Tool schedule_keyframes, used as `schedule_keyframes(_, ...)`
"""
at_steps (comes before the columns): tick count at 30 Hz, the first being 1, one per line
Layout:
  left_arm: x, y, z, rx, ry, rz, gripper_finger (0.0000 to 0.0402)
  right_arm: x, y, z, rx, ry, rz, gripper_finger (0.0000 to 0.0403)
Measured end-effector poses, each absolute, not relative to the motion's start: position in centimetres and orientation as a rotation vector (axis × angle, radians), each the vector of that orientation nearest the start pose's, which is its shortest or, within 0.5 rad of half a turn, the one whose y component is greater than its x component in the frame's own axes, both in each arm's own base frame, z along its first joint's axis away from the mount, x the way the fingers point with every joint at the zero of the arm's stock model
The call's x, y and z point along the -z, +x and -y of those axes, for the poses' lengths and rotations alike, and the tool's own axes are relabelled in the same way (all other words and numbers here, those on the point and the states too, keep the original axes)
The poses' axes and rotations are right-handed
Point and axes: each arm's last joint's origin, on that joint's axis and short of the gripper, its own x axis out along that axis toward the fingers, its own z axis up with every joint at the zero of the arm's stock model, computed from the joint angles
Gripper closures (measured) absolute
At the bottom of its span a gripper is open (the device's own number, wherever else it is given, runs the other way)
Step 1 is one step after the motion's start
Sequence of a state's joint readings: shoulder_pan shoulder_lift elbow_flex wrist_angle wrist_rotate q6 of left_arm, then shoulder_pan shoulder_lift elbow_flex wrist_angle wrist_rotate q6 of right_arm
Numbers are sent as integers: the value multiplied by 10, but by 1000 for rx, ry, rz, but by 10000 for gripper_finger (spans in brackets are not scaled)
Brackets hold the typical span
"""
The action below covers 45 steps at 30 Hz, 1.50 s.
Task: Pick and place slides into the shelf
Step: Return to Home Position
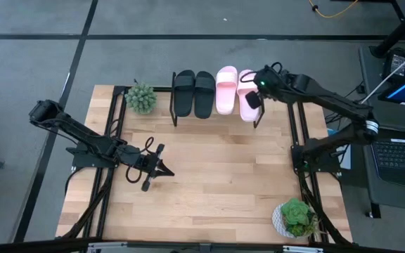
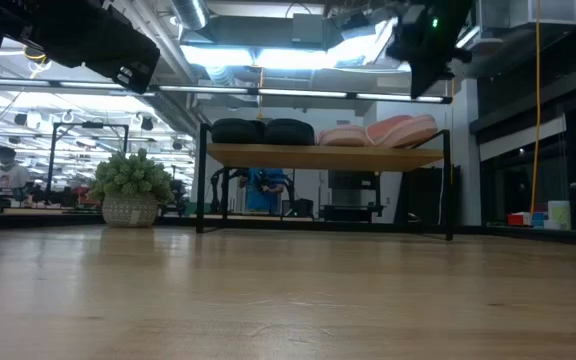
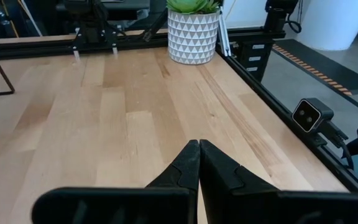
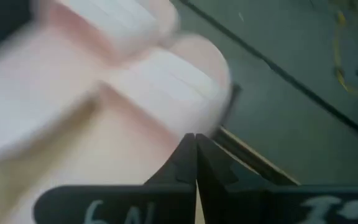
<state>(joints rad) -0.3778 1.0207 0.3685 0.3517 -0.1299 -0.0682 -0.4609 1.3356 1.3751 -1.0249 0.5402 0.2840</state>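
Two black slides [image 1: 194,93] and two pink slides [image 1: 226,90] stand side by side on the shelf [image 2: 318,156] at the table's far edge. The rightmost pink slide [image 1: 245,86] lies a little askew, tilted up in the low view [image 2: 400,130]. My right gripper [image 4: 196,140] is shut and hovers just above that slide [image 4: 135,81], clear of it in the low view [image 2: 430,60]. My left gripper [image 3: 199,144] is shut with nothing in it, above the bare tabletop left of the middle [image 1: 169,172].
A small green plant [image 1: 141,97] stands at the shelf's left end. A potted succulent [image 1: 297,216] in a white patterned pot [image 3: 193,34] stands at the near right corner. Bare wooden tabletop [image 1: 223,176] lies between the arms. A laptop [image 1: 399,151] sits off the table's right side.
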Motion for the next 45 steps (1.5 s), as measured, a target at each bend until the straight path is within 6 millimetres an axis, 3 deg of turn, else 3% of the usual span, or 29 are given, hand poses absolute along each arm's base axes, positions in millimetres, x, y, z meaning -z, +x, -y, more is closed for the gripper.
schedule_keyframes(7, -200, 194, 67, 199, 4, -293, 398, -380, 219, 73, 870, 103, -700, 401)
schedule_keyframes(10, -201, 195, 62, 178, -4, -289, 398, -374, 222, 50, 789, 64, -684, 402)
schedule_keyframes(20, -201, 196, 58, 154, -9, -289, 398, -297, 248, -15, 560, -13, -559, 402)
schedule_keyframes(26, -206, 194, 55, 129, 10, -257, 398, -246, 243, -57, 359, -93, -431, 402)
schedule_keyframes(33, -224, 180, 37, 121, 24, -194, 401, -210, 226, -73, 268, -84, -354, 401)
schedule_keyframes(40, -237, 157, 20, 71, 41, -148, 401, -220, 215, -73, 244, -102, -308, 401)
schedule_keyframes(45, -221, 141, 12, 44, 66, -106, 401, -226, 201, -67, 235, -83, -260, 401)
